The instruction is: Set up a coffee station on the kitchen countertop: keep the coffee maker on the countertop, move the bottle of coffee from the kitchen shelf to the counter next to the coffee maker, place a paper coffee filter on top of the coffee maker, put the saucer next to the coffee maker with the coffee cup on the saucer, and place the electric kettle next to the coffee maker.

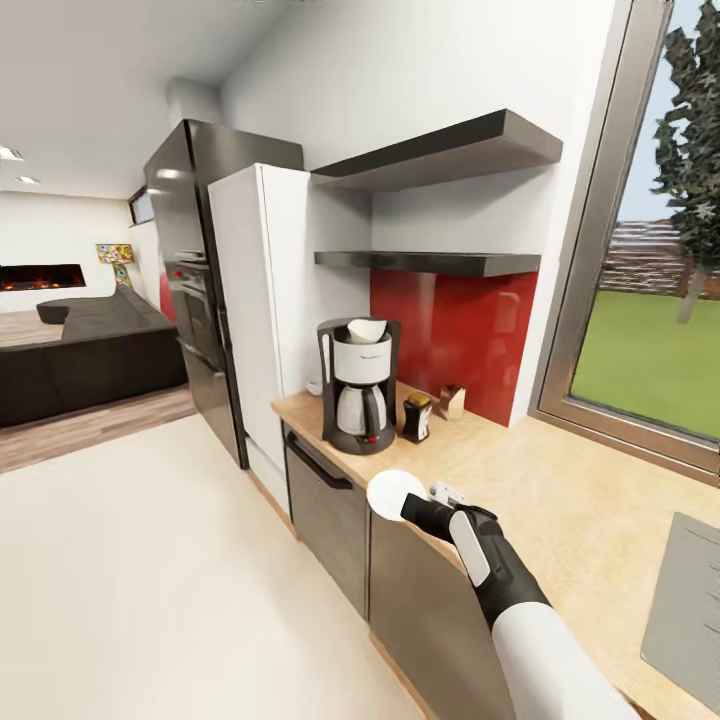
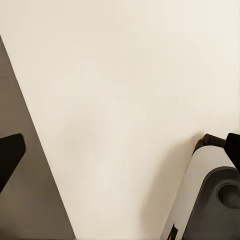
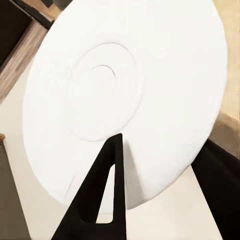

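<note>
The saucer (image 1: 394, 493) is sitting clamped in the right claw (image 1: 418, 507), hanging just off the front edge of the table (image 1: 560, 500), above the floor (image 1: 150, 580) and the cabinet fronts; in the right wrist view the saucer (image 3: 125, 95) is showing its ringed face, with one dark finger (image 3: 102, 195) lying across its rim. Further back on the table the coffee maker (image 1: 358, 385) is standing with a white filter (image 1: 367, 329) resting in its top, and the coffee bottle (image 1: 416, 416) is standing just beside it, then a small brown box (image 1: 452, 401) against the red backsplash (image 1: 455, 335). A little white object behind the claw is being mostly hidden by the wrist and is hard to make out. Two dark shelves (image 1: 440, 262) are hanging above, a white cabinet (image 1: 265, 300) and a dark fridge (image 1: 190, 280) standing beyond. In the left wrist view, the left claw's fingertips (image 2: 10, 152) are showing far apart at opposite edges, over pale floor, both cut off by the frame.
</note>
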Tool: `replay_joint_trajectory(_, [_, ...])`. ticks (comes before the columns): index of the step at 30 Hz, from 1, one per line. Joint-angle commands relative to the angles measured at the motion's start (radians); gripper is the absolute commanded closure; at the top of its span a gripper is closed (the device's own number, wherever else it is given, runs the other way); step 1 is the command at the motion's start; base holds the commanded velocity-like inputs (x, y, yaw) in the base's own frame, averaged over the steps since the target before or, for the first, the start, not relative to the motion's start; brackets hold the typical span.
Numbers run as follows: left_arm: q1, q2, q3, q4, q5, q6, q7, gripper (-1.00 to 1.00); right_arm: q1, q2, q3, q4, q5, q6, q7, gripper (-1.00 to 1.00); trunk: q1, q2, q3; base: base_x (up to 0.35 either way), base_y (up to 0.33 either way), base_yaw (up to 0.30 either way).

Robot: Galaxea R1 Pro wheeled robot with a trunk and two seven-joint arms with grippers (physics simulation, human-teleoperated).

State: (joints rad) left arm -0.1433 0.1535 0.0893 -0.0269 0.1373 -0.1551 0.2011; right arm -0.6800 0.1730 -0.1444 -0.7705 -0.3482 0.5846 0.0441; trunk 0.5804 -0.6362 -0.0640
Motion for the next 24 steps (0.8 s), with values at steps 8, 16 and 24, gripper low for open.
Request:
replay_joint_trajectory(8, [-0.012,0.042,0.003,-0.171,0.000,-0.077,-0.079,-1.00,-0.001,0.002,-0.004,0.005,0.002,0.006,0.005,1.00,0.000,-0.002,0.002,-0.012,0.010,0.120])
replay_joint_trajectory(16, [-0.032,0.049,0.005,-0.285,0.000,-0.072,-0.267,-1.00,-0.001,0.002,-0.003,0.008,0.002,0.006,0.005,1.00,0.000,-0.002,0.009,0.000,0.000,0.229])
replay_joint_trajectory(24, [-0.037,0.046,0.008,-0.312,0.002,-0.072,-0.283,-1.00,0.000,0.002,-0.003,0.007,0.002,0.006,0.005,1.00,0.000,-0.002,0.016,0.024,0.000,0.234])
